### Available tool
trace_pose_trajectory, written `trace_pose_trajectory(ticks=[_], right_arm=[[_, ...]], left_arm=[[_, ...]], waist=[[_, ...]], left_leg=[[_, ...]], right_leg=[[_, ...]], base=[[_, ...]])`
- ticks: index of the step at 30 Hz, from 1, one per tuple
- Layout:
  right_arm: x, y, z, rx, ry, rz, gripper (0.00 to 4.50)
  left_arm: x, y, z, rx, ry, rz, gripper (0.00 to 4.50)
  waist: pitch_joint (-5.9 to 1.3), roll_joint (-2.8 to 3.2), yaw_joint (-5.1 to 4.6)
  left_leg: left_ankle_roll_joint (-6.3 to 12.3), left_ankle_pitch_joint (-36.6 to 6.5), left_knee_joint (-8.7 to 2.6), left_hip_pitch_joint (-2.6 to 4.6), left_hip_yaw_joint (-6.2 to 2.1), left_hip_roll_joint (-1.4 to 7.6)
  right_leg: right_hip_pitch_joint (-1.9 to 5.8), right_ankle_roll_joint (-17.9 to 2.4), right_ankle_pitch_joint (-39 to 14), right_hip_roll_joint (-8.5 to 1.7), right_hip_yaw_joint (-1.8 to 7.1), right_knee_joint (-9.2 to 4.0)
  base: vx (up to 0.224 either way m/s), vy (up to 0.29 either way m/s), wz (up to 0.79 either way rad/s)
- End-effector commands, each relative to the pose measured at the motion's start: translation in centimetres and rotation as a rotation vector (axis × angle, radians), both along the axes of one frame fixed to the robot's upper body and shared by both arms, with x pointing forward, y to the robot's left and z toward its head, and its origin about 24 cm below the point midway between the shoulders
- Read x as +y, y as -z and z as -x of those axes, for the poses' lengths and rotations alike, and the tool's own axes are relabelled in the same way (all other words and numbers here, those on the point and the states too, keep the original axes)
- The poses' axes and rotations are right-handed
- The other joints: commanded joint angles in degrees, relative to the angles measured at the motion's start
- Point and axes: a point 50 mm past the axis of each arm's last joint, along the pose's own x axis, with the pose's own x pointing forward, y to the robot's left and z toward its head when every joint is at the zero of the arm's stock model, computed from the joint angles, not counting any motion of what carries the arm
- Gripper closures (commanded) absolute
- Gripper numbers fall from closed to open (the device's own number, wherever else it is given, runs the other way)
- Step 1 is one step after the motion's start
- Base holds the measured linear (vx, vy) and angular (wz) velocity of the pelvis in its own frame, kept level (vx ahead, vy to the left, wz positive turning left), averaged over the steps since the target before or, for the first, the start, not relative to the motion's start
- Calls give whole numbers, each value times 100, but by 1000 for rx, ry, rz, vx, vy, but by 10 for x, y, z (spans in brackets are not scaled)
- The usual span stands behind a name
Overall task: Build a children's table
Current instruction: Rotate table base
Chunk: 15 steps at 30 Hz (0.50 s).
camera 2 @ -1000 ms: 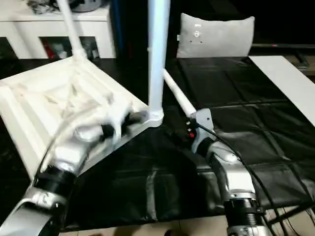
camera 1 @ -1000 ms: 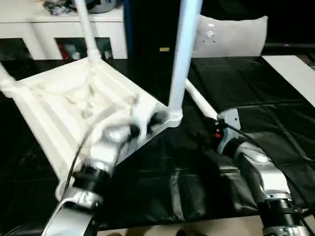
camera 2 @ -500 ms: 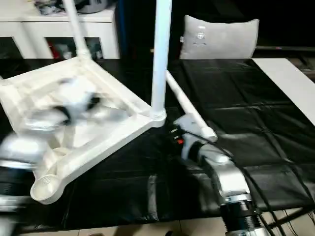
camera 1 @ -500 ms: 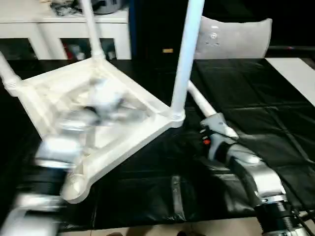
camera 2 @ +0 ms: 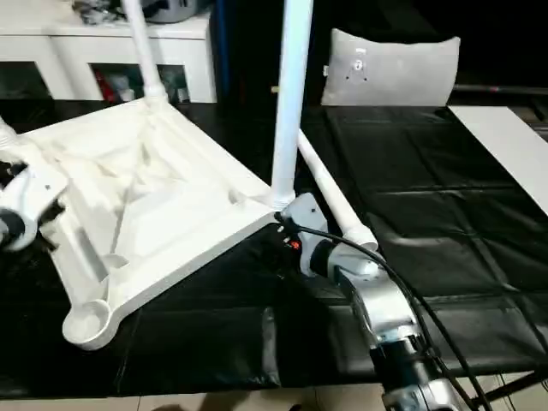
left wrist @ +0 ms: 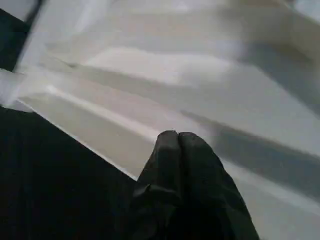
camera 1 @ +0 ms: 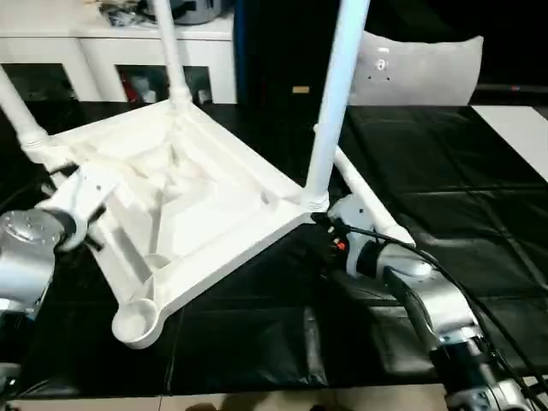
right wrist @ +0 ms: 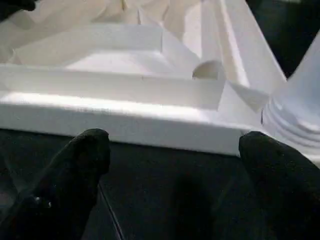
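The right tool (right wrist: 170, 165) is standing open just before the inverted children's table (camera 1: 184, 201) rim; the loose fourth leg (camera 2: 334, 201) is lying beside it (long axis running away), nearest this arm. The left tool (left wrist: 177, 142), closed empty, is hovering at the left edge.

The tabletop (camera 1: 184, 201) is laid underside up on the worktop (camera 1: 479, 231), tilted, one empty corner socket (camera 1: 135, 324) nearest the robot. Three legs (camera 1: 334, 94) are stood in the other sockets. A fourth leg (camera 2: 330, 199) is laid on the worktop just right of the tabletop. The cabinet (camera 1: 111, 51) is set behind. The left end effector (left wrist: 177, 142) is placed at the tabletop's left edge, apparently touching; the right end effector (right wrist: 175, 165) before its right corner.
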Motion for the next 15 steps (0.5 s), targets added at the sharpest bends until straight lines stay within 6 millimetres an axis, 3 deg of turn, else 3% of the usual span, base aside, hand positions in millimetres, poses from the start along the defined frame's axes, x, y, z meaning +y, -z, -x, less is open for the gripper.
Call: trace_pose_trajectory(ticks=[1, 7, 14, 15], right_arm=[[3, -2, -6, -1, -12, 15, 0], [4, 7, -21, 9, 74, 87, 0], [15, 11, -32, 55, 80, 110, 0], [17, 12, -33, 58, 69, 120, 0]], left_arm=[[-3, 0, 3, 43, 34, -4, 446], [-11, 9, 14, 185, 112, 50, 446], [-34, 19, 36, 403, 344, 163, 446], [-39, 19, 39, 426, 387, 187, 446]], waist=[[-342, 104, -29], [-336, 108, -50], [-351, 124, -66], [-341, 123, -77]], left_leg=[[7, -1953, -471, 33, 12, 50], [-45, -1969, -465, 49, 5, 50], [-69, -1876, -463, 57, 24, 55], [-76, -1895, -472, 32, 18, 51]], right_leg=[[293, -778, -2310, -254, 250, -387], [270, -857, -2417, -270, 260, -380], [283, -1110, -1868, -245, 288, -307], [301, -1117, -1903, -245, 287, -291]], base=[[0, 0, 0], [0, 0, 0], [0, 0, 0], [0, 0, 0]])
